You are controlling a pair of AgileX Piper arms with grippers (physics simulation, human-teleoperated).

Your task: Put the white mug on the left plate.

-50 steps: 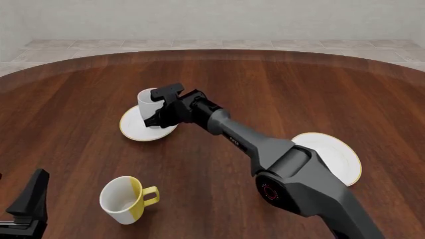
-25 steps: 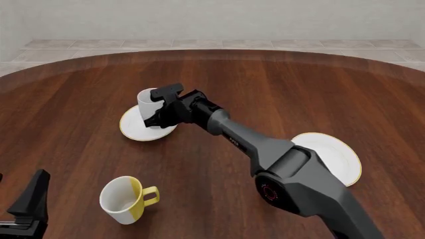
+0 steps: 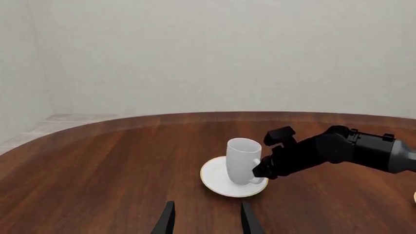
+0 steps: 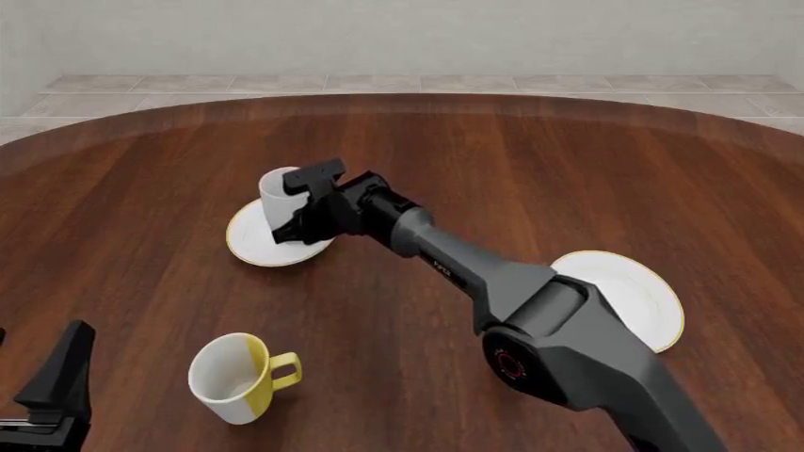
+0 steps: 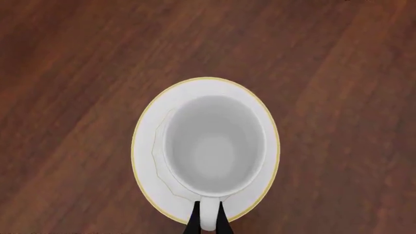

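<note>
Barely shifted from a second ago: right gripper [image 4: 299, 203] shifted a touch left at the white mug [image 4: 278, 188], mug itself unmoved on the left plate [image 4: 251, 240].

Far left of the front view: left gripper [image 4: 51, 388] cut off by the frame edge, only dark finger parts showing. From its own wrist camera, two fingertips [image 3: 166, 222] spread apart over bare table [image 3: 97, 170], nothing between them.

Next along, near edge: yellow-sided mug [image 4: 233, 377], standing upright, mouth up, well apart from both grippers.

Further back, white mug upright on the left plate, near side and handle hidden behind the right gripper in the front view. From the right wrist camera, looking straight down into the mug: handle [image 5: 208, 217] sitting between two dark fingertips [image 5: 194, 225], pressed close on either side, clamped on it.

Far right: larger plate [image 4: 641, 292], partly covered by the right arm [image 4: 553, 348].
</note>
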